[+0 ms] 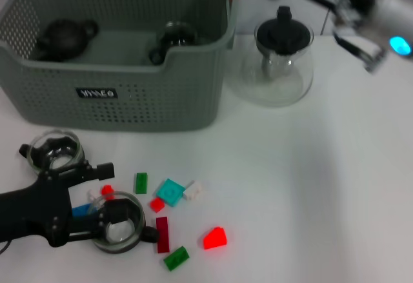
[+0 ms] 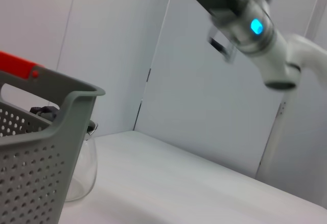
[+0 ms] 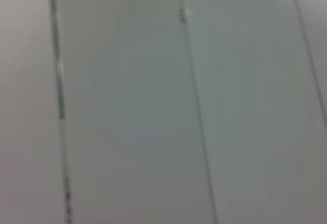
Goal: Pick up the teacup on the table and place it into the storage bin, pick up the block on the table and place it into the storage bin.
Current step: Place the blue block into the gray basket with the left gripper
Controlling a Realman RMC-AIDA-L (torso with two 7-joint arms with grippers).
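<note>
A glass teacup (image 1: 119, 226) with a black handle stands on the white table (image 1: 310, 193) near the front left. My left gripper (image 1: 106, 202) is open above it: one black finger lies beyond the cup, the other over the cup. A second glass teacup (image 1: 57, 151) stands just behind the gripper. Several small blocks lie to the right, among them a teal block (image 1: 171, 191), a red block (image 1: 215, 238) and a green block (image 1: 175, 258). The grey-green storage bin (image 1: 129, 96) stands behind them. My right arm (image 1: 387, 12) hangs high at the back right.
A glass teapot (image 1: 279, 57) with a black lid stands right of the bin. Two dark items (image 1: 61, 38) lie inside the bin. In the left wrist view I see the bin's wall (image 2: 36, 147), its orange tag (image 2: 18, 66) and the right arm (image 2: 255, 30).
</note>
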